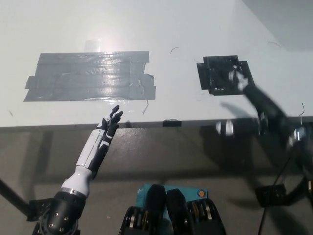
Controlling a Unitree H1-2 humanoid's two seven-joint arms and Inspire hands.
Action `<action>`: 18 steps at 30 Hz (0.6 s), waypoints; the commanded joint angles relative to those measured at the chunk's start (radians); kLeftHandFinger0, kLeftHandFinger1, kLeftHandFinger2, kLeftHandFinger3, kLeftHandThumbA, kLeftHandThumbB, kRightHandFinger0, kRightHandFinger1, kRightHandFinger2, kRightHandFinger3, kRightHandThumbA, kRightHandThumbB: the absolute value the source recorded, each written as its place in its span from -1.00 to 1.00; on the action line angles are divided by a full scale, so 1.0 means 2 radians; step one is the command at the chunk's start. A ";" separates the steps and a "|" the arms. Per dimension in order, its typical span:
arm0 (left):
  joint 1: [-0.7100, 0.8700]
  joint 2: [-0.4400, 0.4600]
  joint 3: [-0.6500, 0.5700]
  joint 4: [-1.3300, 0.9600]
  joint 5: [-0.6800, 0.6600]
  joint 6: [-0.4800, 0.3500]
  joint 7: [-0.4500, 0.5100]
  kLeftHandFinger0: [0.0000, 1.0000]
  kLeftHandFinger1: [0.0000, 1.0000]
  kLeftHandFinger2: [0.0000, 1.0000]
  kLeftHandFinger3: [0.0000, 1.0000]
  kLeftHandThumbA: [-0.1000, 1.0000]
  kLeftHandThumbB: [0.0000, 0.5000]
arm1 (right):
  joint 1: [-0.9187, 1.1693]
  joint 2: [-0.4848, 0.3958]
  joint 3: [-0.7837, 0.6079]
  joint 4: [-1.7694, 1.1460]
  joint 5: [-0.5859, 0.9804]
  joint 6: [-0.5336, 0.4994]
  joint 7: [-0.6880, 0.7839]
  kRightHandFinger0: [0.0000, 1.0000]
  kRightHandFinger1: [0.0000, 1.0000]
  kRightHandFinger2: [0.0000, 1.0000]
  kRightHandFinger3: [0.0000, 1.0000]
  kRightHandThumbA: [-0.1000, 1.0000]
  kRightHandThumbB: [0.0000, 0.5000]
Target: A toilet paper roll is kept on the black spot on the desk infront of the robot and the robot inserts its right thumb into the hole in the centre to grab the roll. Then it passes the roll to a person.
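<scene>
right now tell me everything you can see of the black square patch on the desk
The black square patch looks like overlapping strips of matte black tape, with ragged, uneven edges. It lies flat on the right part of the white desk, right of the larger grey tape patch. No roll stands on it. The motion-blurred right robot hand overlaps its right edge; they do not touch.
</scene>
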 commanded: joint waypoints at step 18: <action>0.092 -0.006 -0.003 -0.053 -0.015 -0.018 -0.004 1.00 1.00 1.00 1.00 1.00 -0.30 | 0.159 0.072 -0.044 0.125 0.039 -0.204 -0.043 1.00 1.00 1.00 1.00 0.87 -0.06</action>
